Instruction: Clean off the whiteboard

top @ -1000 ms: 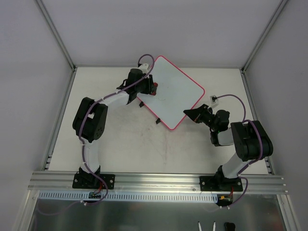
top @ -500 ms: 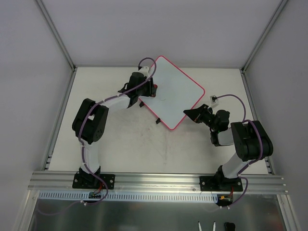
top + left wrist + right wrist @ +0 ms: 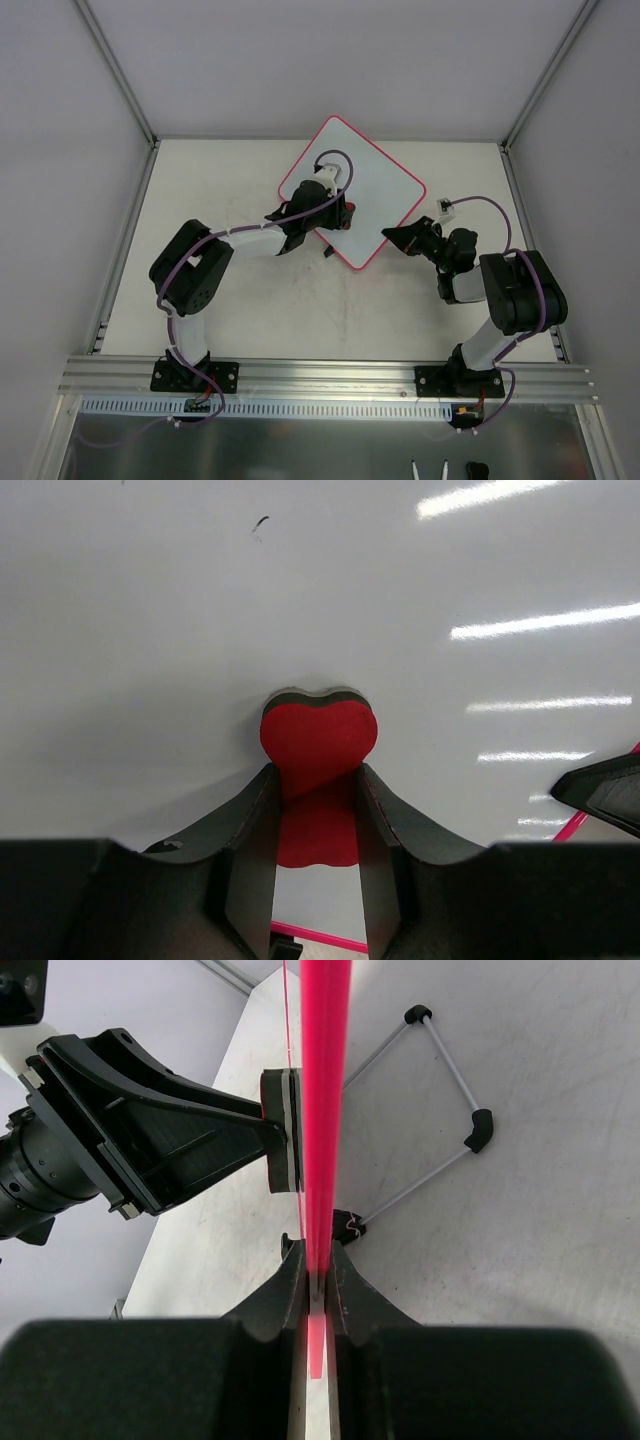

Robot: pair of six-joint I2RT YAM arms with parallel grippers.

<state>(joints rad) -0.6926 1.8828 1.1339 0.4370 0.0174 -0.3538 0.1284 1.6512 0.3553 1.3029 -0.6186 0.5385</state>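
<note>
Pinching the board (image 3: pixel 385 180) by its pink rim, R gripper (image 3: pixel 392 235) is clamped tight on the near-right edge. Its wrist view shows that rim edge-on btwn the fingers. L gripper (image 3: pixel 335 212) is closed narrow on the red eraser (image 3: pixel 318 735), whose felt face sits flat vs the white surface, roughly mid-board.

Board lies far-centre on the table (image 3: pixel 250 290), turned diamond-wise: one corner toward the back wall, one toward the arm bases, one each side. Sides look nearly equal from above, so long axis is hard to call. My guess is far-left to near-right, w/ writing face up toward the top cam. A wire stand (image 3: pixel 450 1065) w/ black clips shows on its back side. Whether the board rests flat or slightly propped, can't tell.

Handling, as I judge it: thin, stiff, light panel, glossy and slick (strong glare streaks in L wrist view). It'd likely slide or pivot under wiping pressure, so a rim hold makes sense. Rim is the only real purchase; the face gives none. Edge grip is narrow, so hard sideways strokes could twist it out. Eraser looks soft, so a light press should do. One small dark mark (image 3: pixel 260 522) sits ahead of the eraser; rest of visible face looks clean.
</note>
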